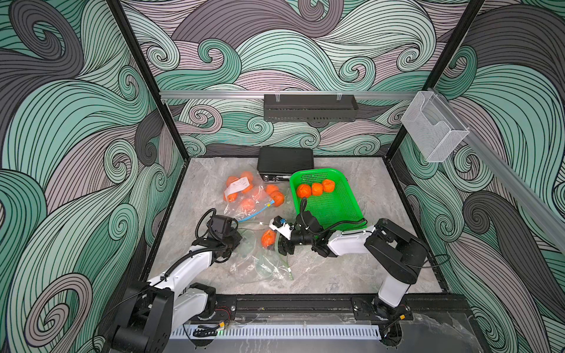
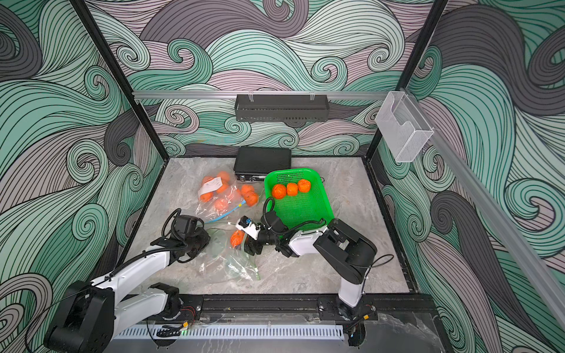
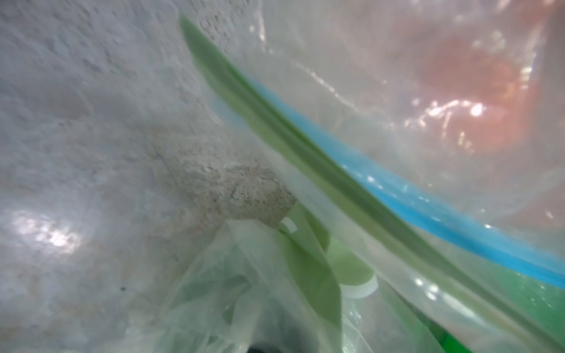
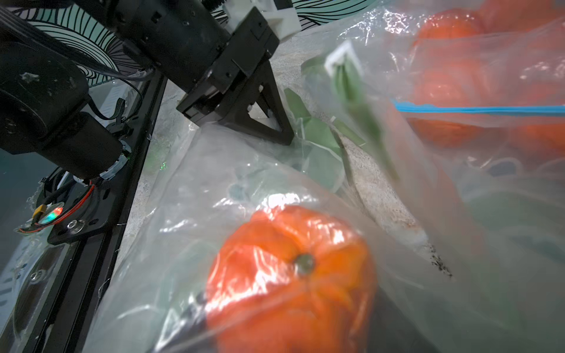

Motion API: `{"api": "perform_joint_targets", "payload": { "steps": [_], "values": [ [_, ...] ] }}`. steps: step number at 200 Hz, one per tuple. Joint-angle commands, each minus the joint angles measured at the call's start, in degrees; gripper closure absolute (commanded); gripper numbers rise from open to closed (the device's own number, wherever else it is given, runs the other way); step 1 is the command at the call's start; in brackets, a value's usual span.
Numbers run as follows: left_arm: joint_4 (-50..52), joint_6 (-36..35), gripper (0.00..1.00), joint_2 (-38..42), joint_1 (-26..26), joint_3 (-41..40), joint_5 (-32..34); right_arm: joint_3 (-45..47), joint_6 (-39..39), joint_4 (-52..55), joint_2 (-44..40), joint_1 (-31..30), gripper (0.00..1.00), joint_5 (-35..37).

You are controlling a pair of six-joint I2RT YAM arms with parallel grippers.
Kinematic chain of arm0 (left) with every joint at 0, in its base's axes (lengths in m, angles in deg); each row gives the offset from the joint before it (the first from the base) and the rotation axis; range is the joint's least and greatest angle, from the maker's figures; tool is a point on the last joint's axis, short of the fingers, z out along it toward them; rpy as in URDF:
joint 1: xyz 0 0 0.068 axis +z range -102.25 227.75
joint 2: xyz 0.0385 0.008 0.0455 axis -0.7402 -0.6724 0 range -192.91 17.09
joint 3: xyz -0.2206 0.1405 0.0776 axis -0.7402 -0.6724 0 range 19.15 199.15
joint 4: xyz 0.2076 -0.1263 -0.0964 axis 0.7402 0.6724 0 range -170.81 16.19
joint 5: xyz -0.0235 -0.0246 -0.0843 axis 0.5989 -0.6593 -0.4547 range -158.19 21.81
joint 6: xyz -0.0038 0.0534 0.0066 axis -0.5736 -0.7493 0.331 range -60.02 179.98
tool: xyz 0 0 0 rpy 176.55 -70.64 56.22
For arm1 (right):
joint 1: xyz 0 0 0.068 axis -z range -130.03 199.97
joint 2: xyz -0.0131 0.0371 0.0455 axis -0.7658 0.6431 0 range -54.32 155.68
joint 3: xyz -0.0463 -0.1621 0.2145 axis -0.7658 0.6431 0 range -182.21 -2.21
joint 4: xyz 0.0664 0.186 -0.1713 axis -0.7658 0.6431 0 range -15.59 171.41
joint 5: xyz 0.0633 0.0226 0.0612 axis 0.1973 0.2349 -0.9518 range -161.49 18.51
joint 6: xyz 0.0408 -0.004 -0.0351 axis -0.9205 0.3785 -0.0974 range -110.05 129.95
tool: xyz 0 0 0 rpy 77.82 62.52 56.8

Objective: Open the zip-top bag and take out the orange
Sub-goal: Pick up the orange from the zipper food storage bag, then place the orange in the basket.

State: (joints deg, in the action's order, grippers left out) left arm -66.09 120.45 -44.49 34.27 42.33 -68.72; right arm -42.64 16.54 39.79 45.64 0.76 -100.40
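Orange (image 1: pixel 268 238) not yet out of zip-top bag (image 1: pixel 260 266); zip state not discernible.
It lies mid-table at 8 o'clock from the green basket (image 1: pixel 294 195), with film over it in the right wrist view. Left gripper (image 4: pixel 284 136), at its 9 o'clock, has jaws together on the bag's film. Right gripper (image 1: pixel 278 245) is just beside it at 4 o'clock; those jaws most likely grip it through the film. Remaining, by my judgement: lift it clear.
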Motion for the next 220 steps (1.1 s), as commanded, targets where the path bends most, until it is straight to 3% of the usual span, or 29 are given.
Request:
{"api": "perform_joint_targets", "payload": {
  "steps": [1,101,220],
  "values": [
    [2.3,-0.8,1.00,1.5,0.8,0.2,2.6,0.5,0.3,3.6,-1.6,1.0,0.35,1.9],
    [3.6,-1.0,1.00,4.3,1.4,-1.1,3.9,1.0,0.1,12.3,-10.7,1.0,0.39,3.4],
    [1.7,1.5,0.99,5.2,2.3,1.0,7.0,-4.9,1.6,37.3,-33.8,3.6,0.37,19.9]
  ]
}}
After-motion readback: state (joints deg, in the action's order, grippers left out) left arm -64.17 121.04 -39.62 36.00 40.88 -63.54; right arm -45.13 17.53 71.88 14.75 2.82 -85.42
